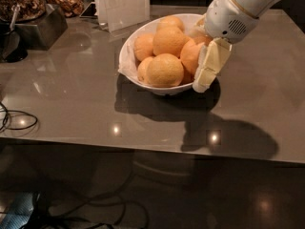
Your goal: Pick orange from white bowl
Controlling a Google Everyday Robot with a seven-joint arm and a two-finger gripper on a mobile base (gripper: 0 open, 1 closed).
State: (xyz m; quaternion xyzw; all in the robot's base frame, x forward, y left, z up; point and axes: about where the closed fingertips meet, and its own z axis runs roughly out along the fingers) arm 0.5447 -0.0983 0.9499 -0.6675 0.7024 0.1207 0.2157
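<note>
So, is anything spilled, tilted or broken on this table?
Nothing stands out. The oranges all sit piled inside the white bowl, which stands upright on the table; none has rolled out. The end effector hangs at the bowl's rim on the picture's right, beside the pile.

You're looking across a table (71,109). A bowl (125,56) sits on it, back-ctr, w/ a pile of fruit in it. The orange (191,56) lies at the R side of the pile, touching its neighbours. The gripper (208,69) hangs at the bowl's R edge, just beside that orange; its arm comes in from upper R. Behind the bowl, a bit L, stands a sign (121,4). Far back L: a box (40,27). A cable (14,120) loops at the table's L edge.
</note>
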